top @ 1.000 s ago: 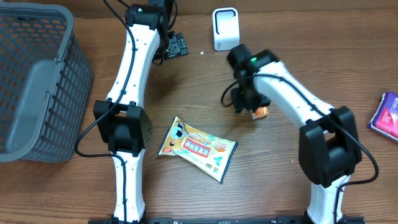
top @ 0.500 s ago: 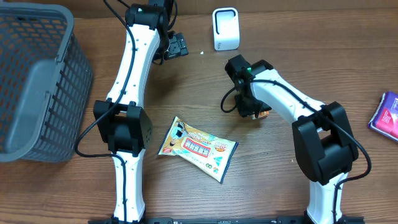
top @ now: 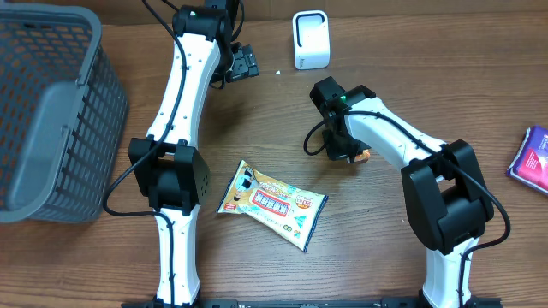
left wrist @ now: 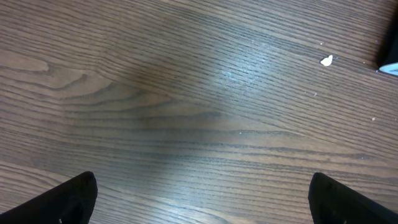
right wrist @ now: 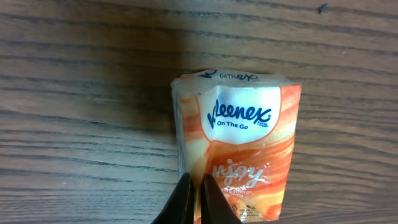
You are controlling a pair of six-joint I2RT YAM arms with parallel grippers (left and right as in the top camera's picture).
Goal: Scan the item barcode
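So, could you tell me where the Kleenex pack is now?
Overhead, the Kleenex pack lies right of centre under the right pincer, below the white scanner.

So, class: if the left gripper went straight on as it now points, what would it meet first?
The bare wooden table: the left gripper, wide open, points down at plain wood. The white speck lies off to one side, probably out of its line.

The surface is brown wood, finely grained, with a faint sheen. The tissue pack wears glossy orange-and-white plastic film, slightly creased.
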